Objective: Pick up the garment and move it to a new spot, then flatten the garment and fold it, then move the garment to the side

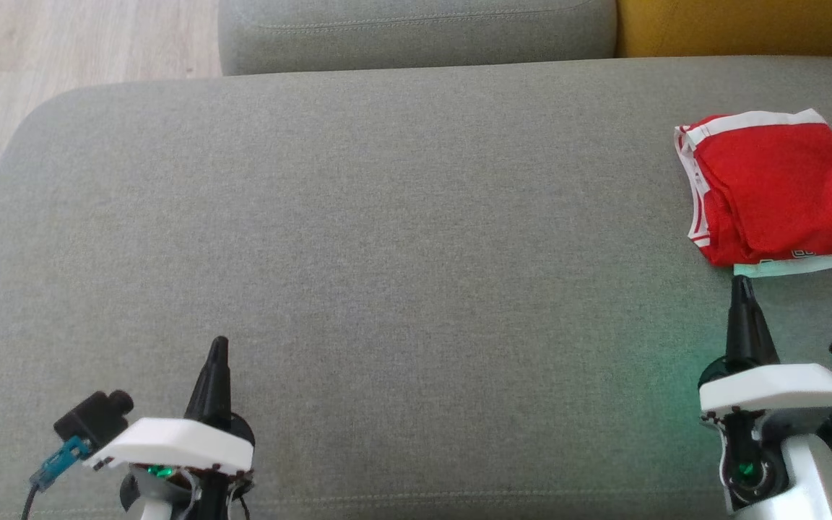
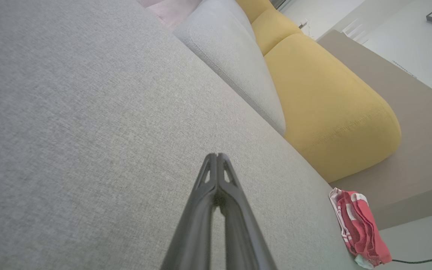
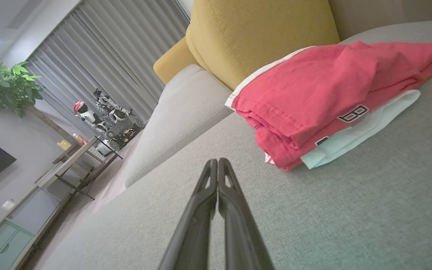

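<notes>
The garment (image 1: 777, 188) is red with white trim, folded into a chunky stack. It sits way over on the right end of the grey seat (image 1: 387, 253), just in front of the yellow cushion (image 1: 734, 25). A pale strip pokes out from under its near edge. The only writing is a black-outlined character on a white patch near that edge, which looks like an "8" in the right wrist view. A second patch beside it is mostly tucked under the fold, so it can't be read.

The right gripper (image 1: 741, 283) points at that pale strip from just beside it, and the right wrist view shows a bit of bare seat between them. Its fingers are pressed together with nothing in them. The left gripper (image 1: 219, 343) is well apart, over bare seat at the lower left, also pinched closed and empty.

Behind the seat there's a grey back cushion (image 1: 416, 32) next to the yellow one, and wood floor (image 1: 62, 43) at the far left.
</notes>
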You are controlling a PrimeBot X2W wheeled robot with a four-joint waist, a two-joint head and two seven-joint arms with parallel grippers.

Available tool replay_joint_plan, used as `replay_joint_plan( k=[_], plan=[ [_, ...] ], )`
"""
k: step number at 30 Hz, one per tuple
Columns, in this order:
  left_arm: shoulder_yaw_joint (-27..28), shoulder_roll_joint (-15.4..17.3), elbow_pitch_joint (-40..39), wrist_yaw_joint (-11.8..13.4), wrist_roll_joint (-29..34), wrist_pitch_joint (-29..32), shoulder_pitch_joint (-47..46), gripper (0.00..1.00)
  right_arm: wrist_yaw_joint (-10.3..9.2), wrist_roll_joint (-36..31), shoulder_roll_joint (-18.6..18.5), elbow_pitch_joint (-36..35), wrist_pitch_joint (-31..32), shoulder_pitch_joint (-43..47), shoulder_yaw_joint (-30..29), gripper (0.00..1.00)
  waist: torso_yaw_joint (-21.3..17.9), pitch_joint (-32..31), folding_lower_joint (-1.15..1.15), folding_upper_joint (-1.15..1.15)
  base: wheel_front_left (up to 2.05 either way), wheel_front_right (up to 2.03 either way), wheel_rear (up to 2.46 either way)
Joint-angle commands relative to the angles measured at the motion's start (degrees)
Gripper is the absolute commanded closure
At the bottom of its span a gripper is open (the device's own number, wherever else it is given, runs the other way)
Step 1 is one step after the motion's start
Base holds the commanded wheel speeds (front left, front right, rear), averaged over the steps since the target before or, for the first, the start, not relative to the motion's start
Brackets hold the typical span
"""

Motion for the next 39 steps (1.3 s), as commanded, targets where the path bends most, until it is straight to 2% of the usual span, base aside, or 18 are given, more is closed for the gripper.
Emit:
replay_joint_plan(
  k=[1, 39],
  plan=[
    [1.48, 0.83, -2.15, -0.65, -1.47, 0.36, -2.54, 1.0, -0.01, 1.85, -0.18, -2.35, 0.38, -1.29, 0.15, 1.0, -0.01, -0.05, 0.0, 0.0, 0.0, 0.0, 0.0],
    [6.88, 1.2, -2.91, -2.15, -22.6, 6.55, -3.49, 1.0, -0.03, 27.4, -0.17, -4.74, 6.68, -0.06, -1.24, 1.0, -0.49, -1.47, 0.0, 0.0, 0.0, 0.0, 0.0]
  ],
)
